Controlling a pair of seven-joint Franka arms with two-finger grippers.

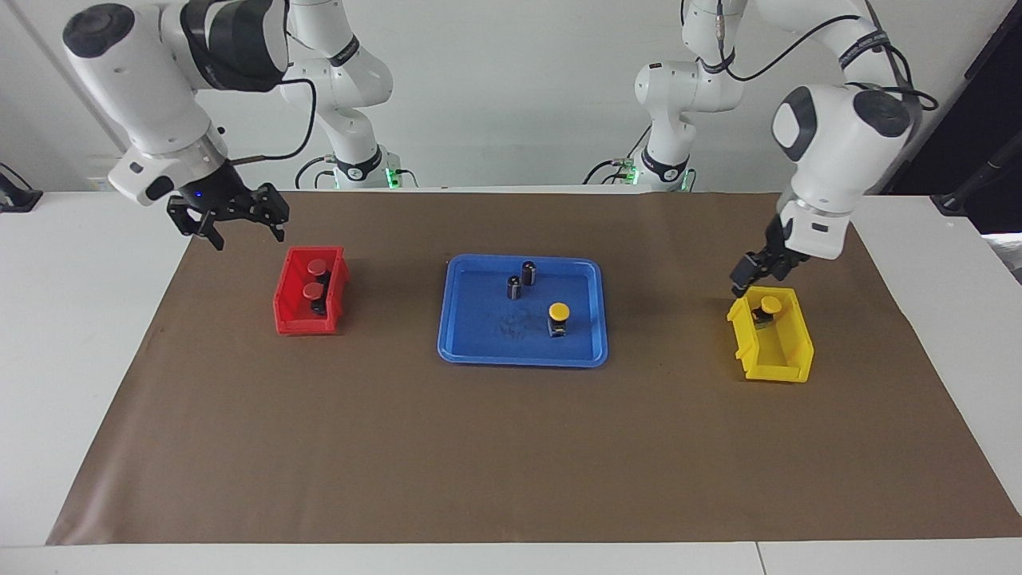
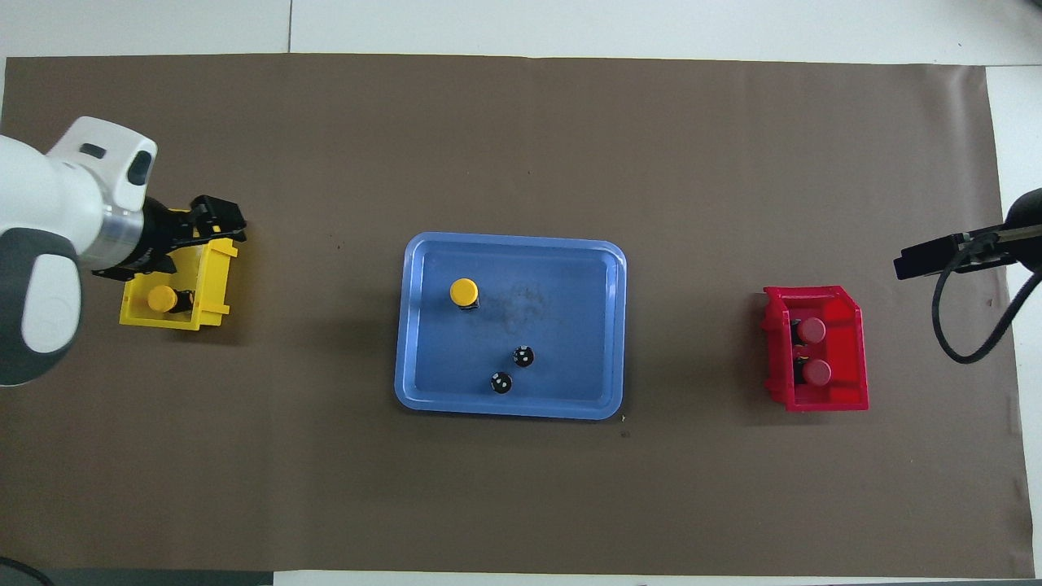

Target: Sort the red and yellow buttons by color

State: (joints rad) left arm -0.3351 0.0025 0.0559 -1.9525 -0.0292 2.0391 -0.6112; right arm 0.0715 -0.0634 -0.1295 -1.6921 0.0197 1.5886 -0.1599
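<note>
The right pincer (image 1: 238,220) hangs spread and empty over the counter (image 1: 511,463) at the right arm's end, beside the red bin (image 1: 291,323) holding 2 red buttons (image 1: 317,266). 1 yellow button (image 1: 559,310) stands in the blue tray (image 1: 519,361) with 2 dark cylinders (image 1: 528,271). The other yellow button (image 1: 770,304) sits in the yellow bin (image 1: 778,367) under the left pincer (image 1: 746,279), which is empty, though whether it is open or shut cannot be told.

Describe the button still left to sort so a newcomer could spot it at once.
Start at the blue tray in the middle of the brown mat, between the red bin and the yellow bin. Three small things stand in it: two dark cylinders and the unsorted yellow button, which is farther from the robots than they are. It alone has a round yellow cap on a black base.
</note>
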